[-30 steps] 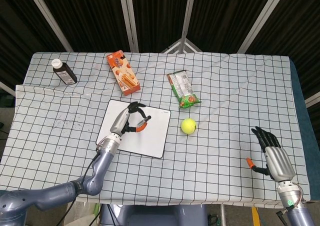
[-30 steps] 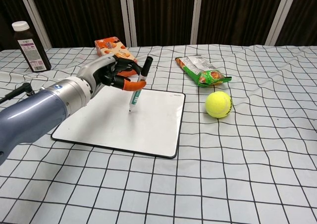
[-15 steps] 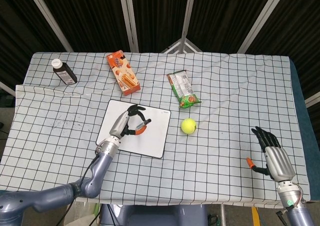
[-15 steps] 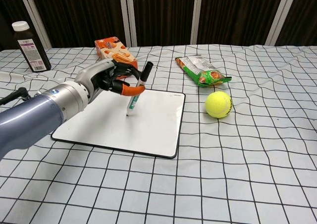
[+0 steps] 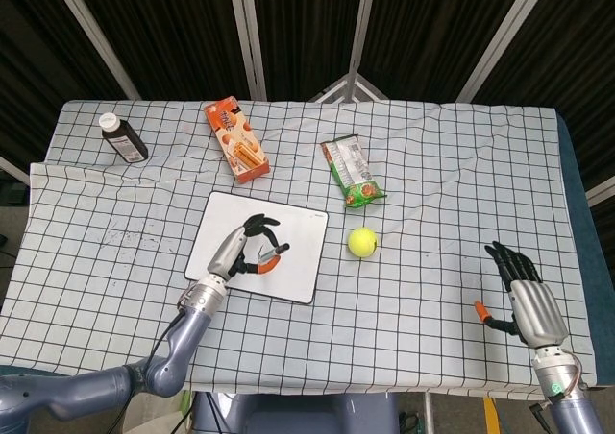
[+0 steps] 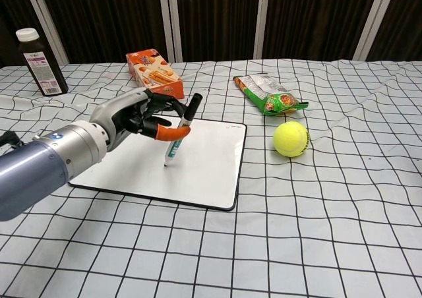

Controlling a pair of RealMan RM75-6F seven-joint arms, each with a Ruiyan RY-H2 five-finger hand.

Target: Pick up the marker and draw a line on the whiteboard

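In the head view, the whiteboard (image 5: pixel 291 235) is seen lying flat toward the left half of the table (image 5: pixel 432 175), about midway between its far and near edges. The left hand (image 5: pixel 241 251) is placed over the board's middle, its fingers closed around the marker (image 5: pixel 268 260), which is largely visible between them and the thumb from this angle. The right hand (image 5: pixel 528 298) is laid near the table's near right corner, well apart from the board, with its fingers spread and nothing held.

In the chest view, the marker (image 6: pixel 179 131) is shown more plainly: it is held tilted, cap end up and away from the robot, pinched between the orange-tipped thumb and the dark fingers (image 6: pixel 146 111) of the left hand (image 6: pixel 135 117). Its tip appears to rest on or just above the white surface; contact cannot be confirmed. No drawn line can be made out on the board (image 6: pixel 211 163).

The marker is judged to be light, stiff and smooth, so it is likely to twist or slip in a loose pinch once pressed. A hold around the mid-barrel, as taken here, is considered suitable. The whiteboard is thin and rigid and may slide on the cloth under sideways drag.
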